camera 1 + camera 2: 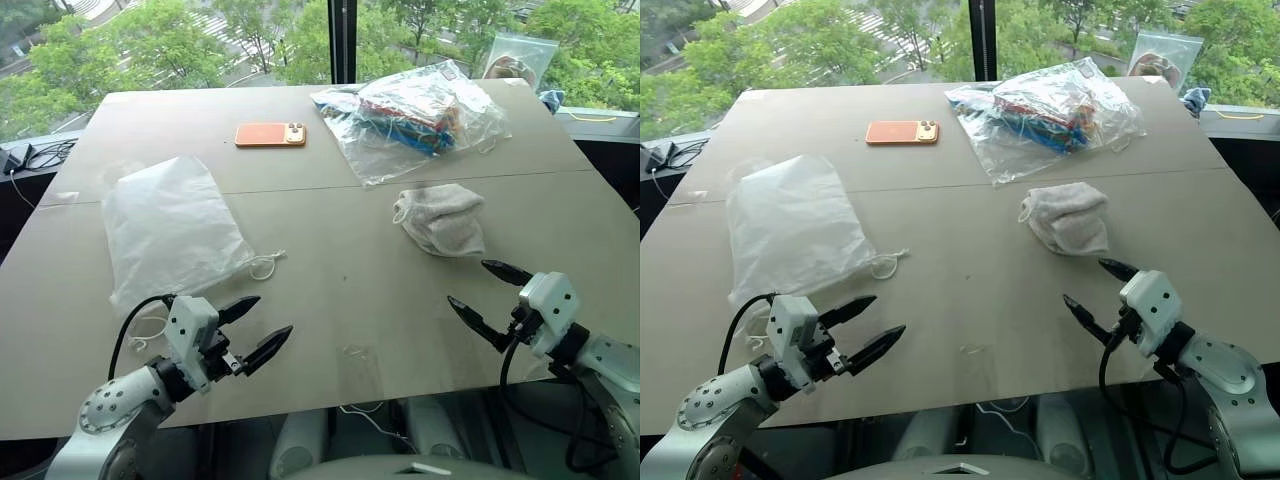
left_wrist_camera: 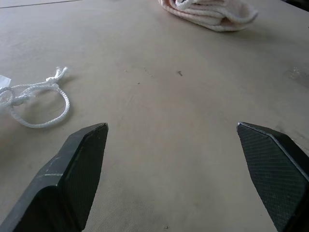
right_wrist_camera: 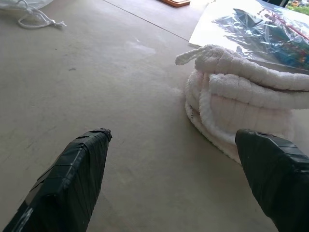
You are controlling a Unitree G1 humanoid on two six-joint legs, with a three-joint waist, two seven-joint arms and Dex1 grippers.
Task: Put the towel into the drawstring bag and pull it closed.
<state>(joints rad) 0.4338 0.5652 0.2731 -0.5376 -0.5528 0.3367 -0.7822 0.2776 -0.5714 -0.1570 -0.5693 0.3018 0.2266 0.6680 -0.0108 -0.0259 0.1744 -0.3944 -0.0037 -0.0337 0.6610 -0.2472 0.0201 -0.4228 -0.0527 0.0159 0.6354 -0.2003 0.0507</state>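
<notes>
Table [image 1: 330, 300]: a broad beige top below a window with green trees beyond it.
Towel [image 1: 442, 218]: a crumpled off-white terry bundle, lying at about 2 o'clock from the table's middle; nothing touches it.
Drawstring bag [image 1: 170, 228]: flat and translucent white, at about 9 o'clock from the middle, well apart from the towel; its mouth faces the near edge.
Cords [image 1: 266, 265]: thin white loops, one trailing from the bag's near right corner at about 5 o'clock of the bag, another near the left arm's cable.
Left gripper [image 1: 257, 332]: above the near edge at about 7 o'clock, jaws spread wide with nothing between them, pointing towards the table's middle; the cord loop lies just beyond it.
Right gripper [image 1: 487, 292]: at about 4 o'clock, jaws spread wide and empty, aimed left past the towel, which lies near its tips but apart from them.
Clear plastic bag [image 1: 420, 115]: holds colourful contents, at about 1 o'clock, just behind the towel.
Phone [image 1: 270, 134]: orange, lying flat at about 11 o'clock, between the two bags' far ends.
</notes>
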